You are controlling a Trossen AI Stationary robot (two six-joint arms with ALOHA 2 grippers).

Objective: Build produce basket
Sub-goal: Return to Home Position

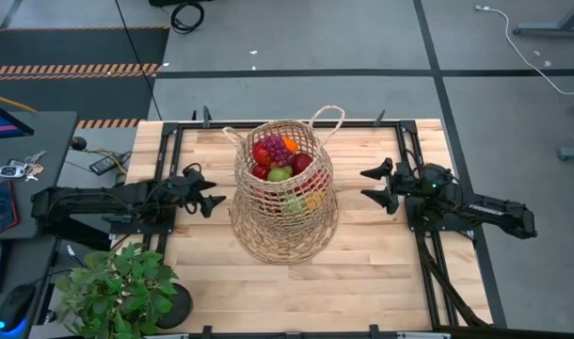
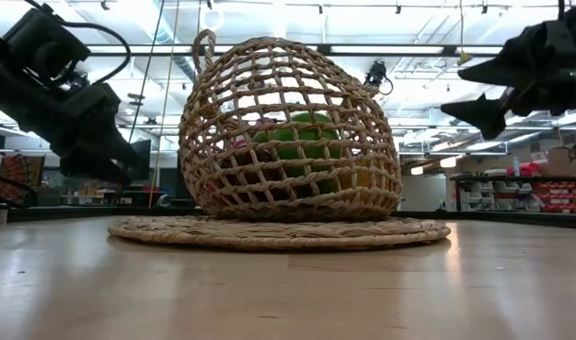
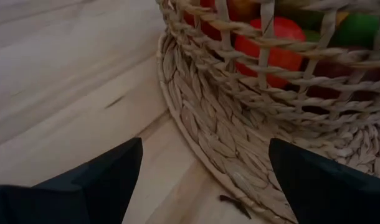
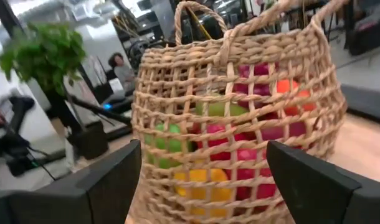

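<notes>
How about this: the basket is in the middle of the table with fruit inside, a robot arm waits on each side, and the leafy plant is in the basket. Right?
No. The leafy plant is outside the basket, by the table corner on the left arm's side; the high view shows it. The rest holds: fruit inside, left tool and right tool open on either side.

Probably a robotics lab: hazard-striped floor, storage shelves, ceiling lights.

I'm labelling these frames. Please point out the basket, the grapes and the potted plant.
basket [image 1: 285,235]: high view, lower woven wall.
grapes [image 1: 277,148]: high view, middle of the purple bunch.
potted plant [image 1: 118,282]: high view, its leaves.
</notes>
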